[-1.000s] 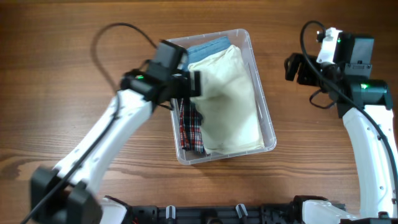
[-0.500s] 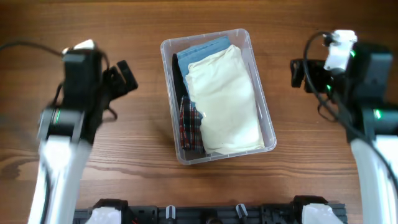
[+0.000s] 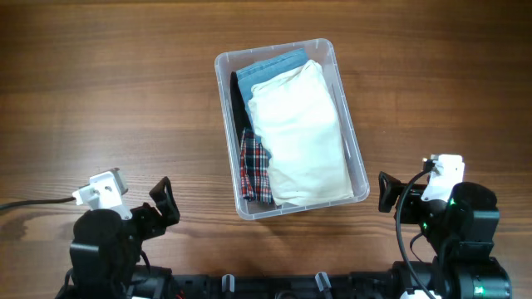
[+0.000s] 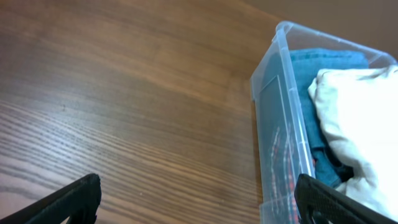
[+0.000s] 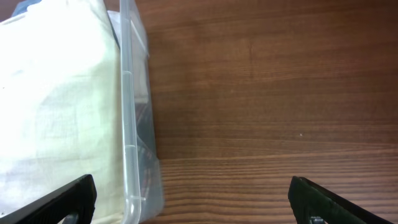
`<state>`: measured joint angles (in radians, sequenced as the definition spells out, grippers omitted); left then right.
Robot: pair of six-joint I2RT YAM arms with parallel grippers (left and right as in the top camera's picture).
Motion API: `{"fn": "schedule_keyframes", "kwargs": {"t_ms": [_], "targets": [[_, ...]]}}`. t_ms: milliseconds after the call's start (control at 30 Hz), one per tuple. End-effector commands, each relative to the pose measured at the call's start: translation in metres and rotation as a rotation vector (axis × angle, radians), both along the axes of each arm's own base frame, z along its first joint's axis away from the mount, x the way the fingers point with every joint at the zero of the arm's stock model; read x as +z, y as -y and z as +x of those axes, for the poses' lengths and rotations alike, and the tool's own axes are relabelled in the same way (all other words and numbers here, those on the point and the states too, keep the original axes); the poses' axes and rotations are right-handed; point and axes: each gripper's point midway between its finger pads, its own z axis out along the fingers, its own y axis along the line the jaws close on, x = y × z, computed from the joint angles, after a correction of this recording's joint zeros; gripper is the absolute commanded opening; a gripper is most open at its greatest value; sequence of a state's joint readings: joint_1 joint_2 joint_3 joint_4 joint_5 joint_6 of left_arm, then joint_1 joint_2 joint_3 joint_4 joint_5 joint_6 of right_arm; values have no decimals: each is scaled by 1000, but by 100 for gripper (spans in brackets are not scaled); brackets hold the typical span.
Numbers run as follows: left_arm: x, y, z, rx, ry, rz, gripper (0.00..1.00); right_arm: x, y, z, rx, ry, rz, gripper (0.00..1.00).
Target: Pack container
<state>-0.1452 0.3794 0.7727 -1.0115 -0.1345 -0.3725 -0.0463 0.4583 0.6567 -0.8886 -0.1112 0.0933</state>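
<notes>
Neatly folded clothes [image 3: 299, 137] inside the container [image 3: 350, 116]

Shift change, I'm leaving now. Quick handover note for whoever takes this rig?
Left gripper: open, empty, at the table's near-left edge.
Right gripper: open, empty, near-right, just off the container's corner, not touching.
Container: mid-table, upright, holding a cream cloth on top, a blue cloth at the far end and a plaid cloth along its left wall.
Done: looks packed; no clothes seen outside it.
Left: probably nothing; no lid in view.
</notes>
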Motion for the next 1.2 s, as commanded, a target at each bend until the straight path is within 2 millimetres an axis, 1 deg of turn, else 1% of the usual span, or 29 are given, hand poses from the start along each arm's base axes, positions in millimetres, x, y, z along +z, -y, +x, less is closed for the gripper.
{"fn": "schedule_keyframes", "kwargs": {"t_ms": [0, 100, 167, 200, 233, 267, 300, 333, 400, 433, 500, 533, 567, 600, 633, 1167], "targets": [[-4, -2, -2, 8, -13, 6, 100, -4, 1, 1, -16, -16, 9, 100], [-5, -2, -3, 8, -15, 6, 100, -4, 1, 1, -16, -15, 9, 100], [-4, -2, -2, 8, -15, 6, 100, 6, 0, -3, 18, 44, -30, 100], [-4, -2, -2, 8, -15, 6, 100, 19, -3, -2, 69, 123, -68, 100], [-4, -2, -2, 8, -15, 6, 100, 27, -7, -2, 118, 190, -109, 100], [-5, -2, -3, 8, -15, 6, 100, 33, -10, -1, 156, 276, -151, 100], [-5, -2, -3, 8, -15, 6, 100, 35, -13, 3, 177, 372, -172, 100], [-5, -2, -3, 8, -15, 6, 100, 34, -16, 6, 189, 435, -175, 100], [-5, -2, -3, 8, -15, 6, 100, 30, -25, 16, 230, 619, -176, 100], [-5, -2, -3, 8, -15, 6, 100, 25, -29, 25, 249, 668, -175, 100], [-5, -2, -3, 8, -15, 6, 100, 22, -30, 35, 252, 775, -191, 100], [-4, -2, -2, 8, -15, 6, 100, 15, -28, 40, 241, 818, -206, 100], [-4, -2, -2, 8, -15, 6, 100, 12, -27, 40, 241, 799, -219, 100], [-5, -2, -3, 8, -15, 6, 100, 3, -27, 41, 247, 763, -219, 100], [-5, -2, -3, 8, -15, 6, 100, -1, -27, 41, 248, 750, -216, 100], [-4, -2, -2, 8, -15, 6, 100, -1, -27, 41, 248, 747, -216, 100]]}}
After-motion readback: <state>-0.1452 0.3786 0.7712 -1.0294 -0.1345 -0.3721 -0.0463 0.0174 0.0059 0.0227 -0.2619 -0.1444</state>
